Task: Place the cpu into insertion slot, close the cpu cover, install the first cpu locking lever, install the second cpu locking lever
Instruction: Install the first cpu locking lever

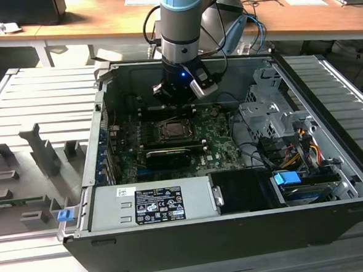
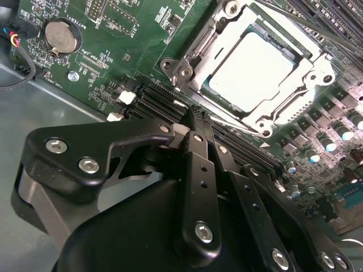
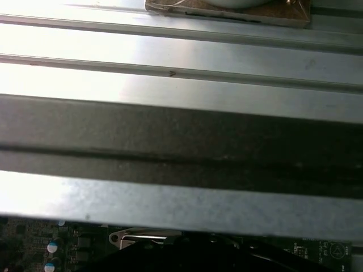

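End effector (image 1: pixel 178 100) over the motherboard (image 1: pixel 215 140), fingers pressed together, holding nothing.
Exterior view, left to right: grey fixture tray (image 1: pixel 35 157), then the open PC case (image 1: pixel 332 188). The insertion slot (image 1: pixel 176 130) sits at 6 o'clock of the end effector. In the second wrist view the cpu (image 2: pixel 253 67) is seated in the slot, with the cpu cover (image 2: pixel 309 71) framing it, at 1 o'clock from the fingertips (image 2: pixel 195 126).

One chip (image 2: pixel 251 69) sits under one metal frame (image 2: pixel 295 93) in one socket (image 1: pixel 174 129), just beyond the fingers (image 2: pixel 193 127). One coin battery (image 2: pixel 60 36) lies further off (round, silver). One computer case (image 1: pixel 176 247), one arm (image 1: pixel 181 25).
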